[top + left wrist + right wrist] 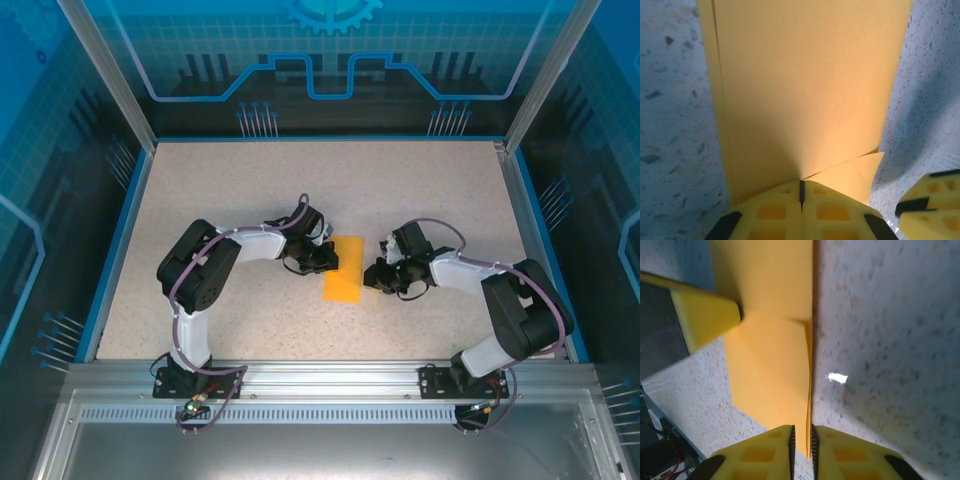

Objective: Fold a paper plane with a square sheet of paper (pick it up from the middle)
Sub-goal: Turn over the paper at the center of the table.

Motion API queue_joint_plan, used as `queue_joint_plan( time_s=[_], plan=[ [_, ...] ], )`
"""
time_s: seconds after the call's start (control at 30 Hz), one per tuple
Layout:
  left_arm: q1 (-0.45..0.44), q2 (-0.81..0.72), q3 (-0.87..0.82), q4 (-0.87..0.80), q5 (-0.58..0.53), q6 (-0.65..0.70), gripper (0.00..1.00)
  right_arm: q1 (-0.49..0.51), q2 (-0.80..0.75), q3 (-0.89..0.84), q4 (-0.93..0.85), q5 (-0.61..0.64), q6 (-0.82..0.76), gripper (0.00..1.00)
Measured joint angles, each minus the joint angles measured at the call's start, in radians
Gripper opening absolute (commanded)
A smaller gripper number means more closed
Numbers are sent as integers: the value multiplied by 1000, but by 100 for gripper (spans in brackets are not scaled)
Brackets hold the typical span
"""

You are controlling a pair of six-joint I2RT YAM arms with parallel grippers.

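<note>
Left gripper (801, 189) pinches the folded paper (805, 90) tight — right gripper (802, 435) sits barely parted beside its edge.

Robot lab, blue panelled enclosure (330, 60), speckled table (250, 180)

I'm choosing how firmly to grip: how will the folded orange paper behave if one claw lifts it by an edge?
Probably floppy: the paper buckles into a raised flap near the left claw. Likely very light, so it may slide on the speckled table when pushed. Its doubled layers might add slight stiffness along the crease.
</note>
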Motion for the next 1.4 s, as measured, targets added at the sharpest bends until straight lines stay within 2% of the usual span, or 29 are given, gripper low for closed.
queue_joint_plan(
  time_s=[0.23, 0.63, 0.83, 1.27, 1.4],
  plan=[
    [0, -7, 15, -26, 0, 0, 5, -4, 69, 53, 23, -8, 8, 28],
    [0, -7, 21, -34, 0, 0, 5, -5, 153, 80, 53, -33, 18, 29],
    [0, -7, 21, -43, 0, 1, 5, -8, 158, 80, 60, -44, 25, 26],
    [0, -7, 21, -51, -5, 1, 4, -6, 171, 80, 109, -71, 30, 27],
    [0, -7, 21, -55, -8, 0, 5, -6, 171, 80, 130, -87, 30, 22]
  ],
)
